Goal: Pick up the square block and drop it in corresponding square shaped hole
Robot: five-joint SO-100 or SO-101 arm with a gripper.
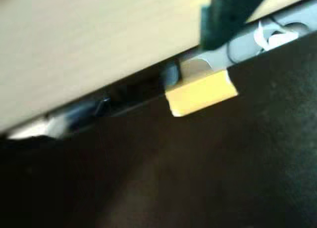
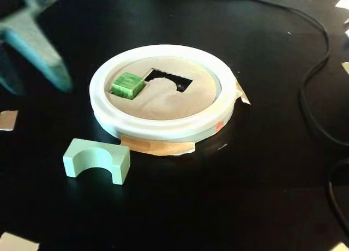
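Blocks number two in the fixed view: one square block (image 2: pixel 128 84) and one pale mint arch block (image 2: pixel 97 160). The square block — dark green, streaky — sits on the left part of the tan cardboard disc (image 2: pixel 169 101), tilted a little; whether it rests in the square shaped hole or merely on top of the card cannot be told, since no square cutout shows around it. One larger arch-shaped cutout (image 2: pixel 169 80) lies open just right of the cube. One white plastic rim (image 2: pixel 163 128) rings the disc, with tan tape sticking out below and at its right side. The arch block stands on the black desk (image 2: pixel 245 196) near the rim's lower left edge, apart from it. One dark cable (image 2: pixel 313 71) curves along the right side.

A blurred teal part of the arm (image 2: pixel 32 38) fills the upper left corner, raised and well apart from the disc. In the wrist view a dark teal piece (image 1: pixel 225 17) hangs from the top edge over a pale wood surface (image 1: pixel 89 44) and a strip of yellow tape (image 1: pixel 200 93) — whether the fingers are spread or pressed together cannot be told.
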